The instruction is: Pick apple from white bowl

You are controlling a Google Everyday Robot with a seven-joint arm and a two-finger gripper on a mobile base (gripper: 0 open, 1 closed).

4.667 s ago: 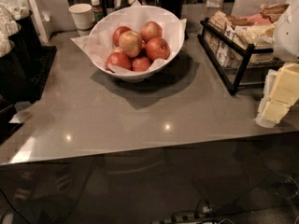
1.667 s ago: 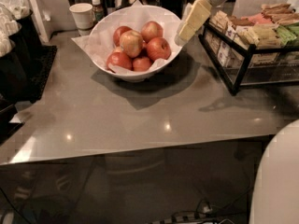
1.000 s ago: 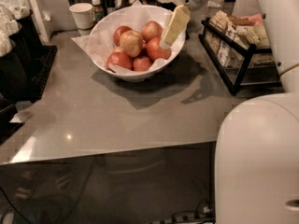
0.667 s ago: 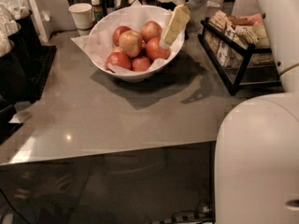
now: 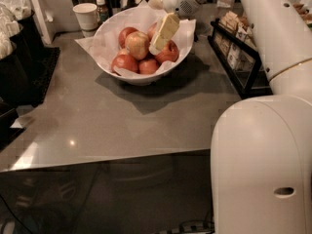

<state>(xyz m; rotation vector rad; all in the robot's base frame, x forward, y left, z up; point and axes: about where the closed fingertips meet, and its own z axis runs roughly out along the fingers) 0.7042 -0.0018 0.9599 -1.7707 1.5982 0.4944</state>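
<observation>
- My pincer (image 5: 157, 47) hangs over the right half of the white bowl (image 5: 146, 78), slanting down and to the left, its tip just beside the apple (image 5: 137, 44); it is fully open.
- The apple, yellowish-tan with a reddish blush, sits near the middle of the bowl on top of the heap.
- It looks roundish with no clear long axis, and I cannot make out which way its stem points.
- Deeper red apples (image 5: 125, 62) press around it, all lying on crinkled white paper (image 5: 111, 33).
- The bowl stands on a grey glossy countertop (image 5: 122, 116).
- Behind the bowl stand a white paper cup (image 5: 86, 17) and a small bottle (image 5: 101, 9).
- A black wire rack (image 5: 234, 57) of packets stands to the right.
- My white arm (image 5: 273, 33) fills the right side.
</observation>
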